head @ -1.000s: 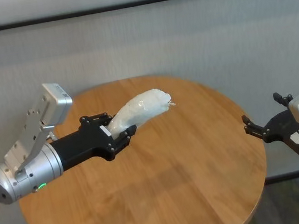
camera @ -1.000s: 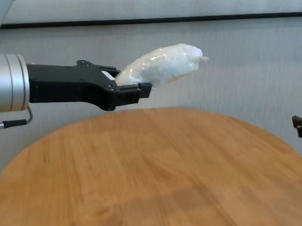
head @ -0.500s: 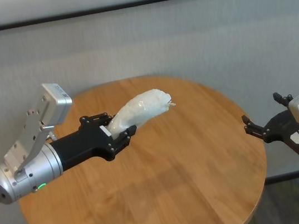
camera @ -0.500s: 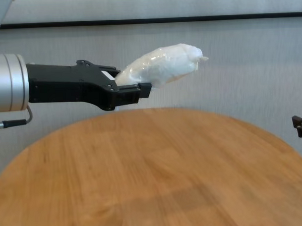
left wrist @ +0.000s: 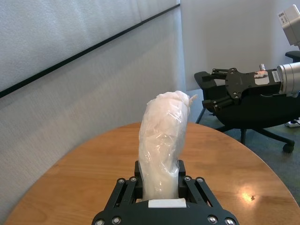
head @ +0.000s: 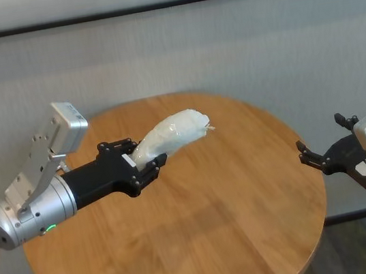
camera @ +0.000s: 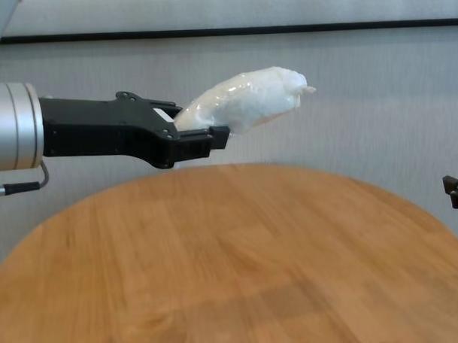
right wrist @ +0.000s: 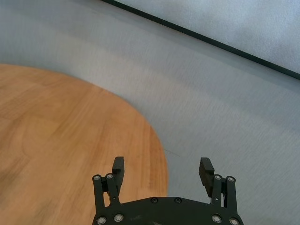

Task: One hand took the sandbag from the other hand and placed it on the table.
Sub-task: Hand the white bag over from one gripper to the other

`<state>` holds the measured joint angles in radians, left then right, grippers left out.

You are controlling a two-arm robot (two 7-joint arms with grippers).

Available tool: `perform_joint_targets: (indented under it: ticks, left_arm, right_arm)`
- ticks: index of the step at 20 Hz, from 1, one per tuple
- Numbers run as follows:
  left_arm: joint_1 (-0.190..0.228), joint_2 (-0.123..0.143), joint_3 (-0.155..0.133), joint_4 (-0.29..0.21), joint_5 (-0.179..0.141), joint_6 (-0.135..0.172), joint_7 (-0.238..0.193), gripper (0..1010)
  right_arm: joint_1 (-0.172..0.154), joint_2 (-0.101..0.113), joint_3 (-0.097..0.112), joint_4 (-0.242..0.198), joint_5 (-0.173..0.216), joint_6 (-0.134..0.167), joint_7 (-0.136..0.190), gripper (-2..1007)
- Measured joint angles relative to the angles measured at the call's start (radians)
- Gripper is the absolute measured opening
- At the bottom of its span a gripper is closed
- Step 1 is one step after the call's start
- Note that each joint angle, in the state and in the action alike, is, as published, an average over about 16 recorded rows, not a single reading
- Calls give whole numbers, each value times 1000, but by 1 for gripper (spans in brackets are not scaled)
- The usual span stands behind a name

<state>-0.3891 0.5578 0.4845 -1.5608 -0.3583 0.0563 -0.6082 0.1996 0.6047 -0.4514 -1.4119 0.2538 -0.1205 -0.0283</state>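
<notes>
While the left pincer [head: 147, 166] is clamped tight on the lower end of the sandbag [head: 172, 133], the bag juts forward and upward, clear of the bench [head: 206, 244], its twisted tip pointing toward the robot's right side. Held well above the wood, over the left-centre of the round top; nothing touches it but the 2 black fingers. Right pincer [head: 312, 157] hangs just off the bench's right edge, jaws spread wide, holding nothing, well apart from the bag. Handover not yet begun, by my reading. Risks: the wrap looks glossy and the bag is gripped only at 1 end, so most of its length is unsupported; a slack or off-centre grasp by the right pincer could let it slide or droop once the left lets go. If the right closes near the twisted tip it would likely catch mostly loose film. A release before the other side has a firm hold would drop the bag from height, and a sausage shape may roll toward the rim. The 2 pincers could also knock together if the right comes in along the bag's axis. Room: bench top bare, wide open wood under and ahead of the bag. Grey wall runs behind the bench; an office chair [left wrist: 243, 110] stands beyond the right arm in the left wrist view.
</notes>
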Motion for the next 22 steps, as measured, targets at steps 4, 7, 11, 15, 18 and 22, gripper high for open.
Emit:
perform_joint_targets:
  ticks: [4, 7, 11, 15, 18, 22]
  left_arm:
    - [0, 0, 0, 0, 0, 0, 0, 410]
    - [0, 0, 0, 1, 0, -1, -1, 410]
    - [0, 0, -1, 1, 0, -1, -1, 410]
    - [1, 0, -1, 1, 0, -1, -1, 410]
    - [1, 0, -1, 1, 0, -1, -1, 410]
    - [1, 0, -1, 1, 0, -1, -1, 410]
  right_arm:
    - [0, 0, 0, 0, 0, 0, 0, 1006]
    - [0, 0, 0, 0, 0, 0, 0, 1006]
    - [0, 0, 0, 0, 0, 0, 0, 1006]
    - [0, 0, 0, 0, 0, 0, 0, 1006]
    - [-1, -1, 3, -3, 2, 1, 3, 1006]
    - [-3, -4, 12, -14, 15, 1, 19, 1006]
